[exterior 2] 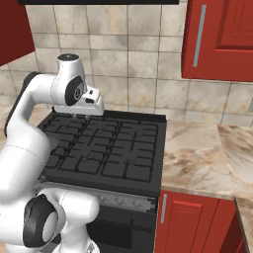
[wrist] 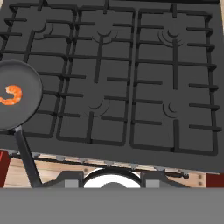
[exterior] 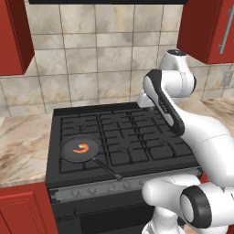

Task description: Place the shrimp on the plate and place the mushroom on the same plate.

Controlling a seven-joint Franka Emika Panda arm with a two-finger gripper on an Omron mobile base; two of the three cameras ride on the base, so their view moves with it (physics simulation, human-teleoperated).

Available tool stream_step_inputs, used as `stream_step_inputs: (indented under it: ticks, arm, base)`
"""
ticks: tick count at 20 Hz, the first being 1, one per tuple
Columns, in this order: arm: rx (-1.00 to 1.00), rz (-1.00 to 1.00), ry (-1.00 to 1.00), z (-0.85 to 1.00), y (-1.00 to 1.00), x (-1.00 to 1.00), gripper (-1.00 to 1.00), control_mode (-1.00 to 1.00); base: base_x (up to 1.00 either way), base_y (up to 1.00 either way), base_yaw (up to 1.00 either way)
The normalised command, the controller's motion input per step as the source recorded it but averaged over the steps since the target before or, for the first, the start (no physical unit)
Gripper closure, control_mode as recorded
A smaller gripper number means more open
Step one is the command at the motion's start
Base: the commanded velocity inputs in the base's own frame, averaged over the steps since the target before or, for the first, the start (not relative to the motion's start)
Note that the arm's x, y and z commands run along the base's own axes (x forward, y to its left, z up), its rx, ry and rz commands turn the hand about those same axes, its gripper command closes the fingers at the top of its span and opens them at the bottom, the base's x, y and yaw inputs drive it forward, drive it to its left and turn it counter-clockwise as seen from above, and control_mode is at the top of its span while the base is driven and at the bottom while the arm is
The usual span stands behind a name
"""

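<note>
The bright-orange curled shrimp [exterior: 81, 147] lies inside a black long-handled frying pan [exterior: 66, 154] on the front left burner of the stove. In the hand view the shrimp [wrist: 10, 95] sits at the far left, in the pan [wrist: 29, 78]. My gripper [exterior 2: 87, 112] hangs high over the front of the stove, pointing down, well away from the pan. Its fingertips [wrist: 70, 179] stand apart at the bottom of the hand view with nothing between them. The plate and the mushroom are out of view.
The black stove [exterior: 137, 137] has raised grates across its top. The pan handle [exterior: 109, 170] sticks out toward the front edge. Marble counters flank it on the left [exterior: 23, 146] and the right [exterior 2: 197, 153]. Red cabinets [exterior 2: 217, 39] hang above.
</note>
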Motion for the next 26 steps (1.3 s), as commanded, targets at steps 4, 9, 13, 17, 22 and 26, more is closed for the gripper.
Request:
stream_step_inputs:
  ticks: [4, 9, 13, 17, 22, 26]
  arm:
    - [0.0, 0.0, 0.01, 0.0, 0.0, 0.0, -1.0, -1.0]
    - [0.0, 0.0, 0.0, 0.0, 0.0, 0.0, -1.0, -1.0]
    - [0.0, 0.0, 0.0, -0.24, 0.25, 0.0, -1.0, -1.0]
    - [0.0, 0.0, 0.03, -0.5, 0.62, 0.0, -1.0, -1.0]
    - [0.0, 0.0, 0.04, -0.48, 0.73, 0.01, -1.0, -1.0]
    - [0.0, 0.0, 0.03, -0.29, 0.64, 0.05, -1.0, -1.0]
  base:
    - [0.0, 0.0, 0.0]
    - [0.0, 0.0, 0.0]
    - [0.0, 0.0, 0.0]
    - [0.0, 0.0, 0.0]
    - [0.0, 0.0, 0.0]
    - [0.0, 0.0, 0.0]
